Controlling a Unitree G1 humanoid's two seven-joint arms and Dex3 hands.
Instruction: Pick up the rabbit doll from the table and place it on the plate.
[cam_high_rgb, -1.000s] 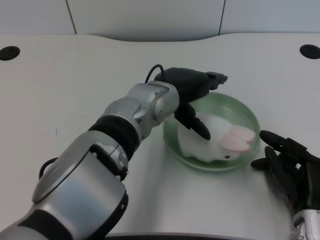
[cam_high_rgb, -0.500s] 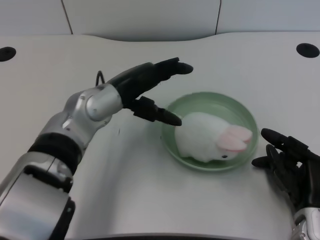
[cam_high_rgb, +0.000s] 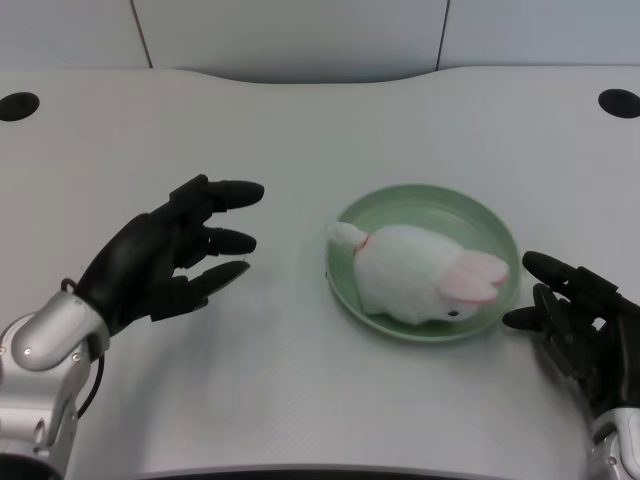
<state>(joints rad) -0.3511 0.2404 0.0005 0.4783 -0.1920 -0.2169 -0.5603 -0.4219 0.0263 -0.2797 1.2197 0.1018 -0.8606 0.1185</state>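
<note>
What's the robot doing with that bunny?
The rabbit doll is lying on the green plate, so that job looks done. The robot's left hand is off to the side of the plate, over the white table, with its fingers apart and nothing in them. It isn't touching the bunny. The right hand just waits on the plate's other side.

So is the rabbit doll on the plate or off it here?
On: the rabbit doll lies inside the green plate, with the left hand apart and empty.
</note>
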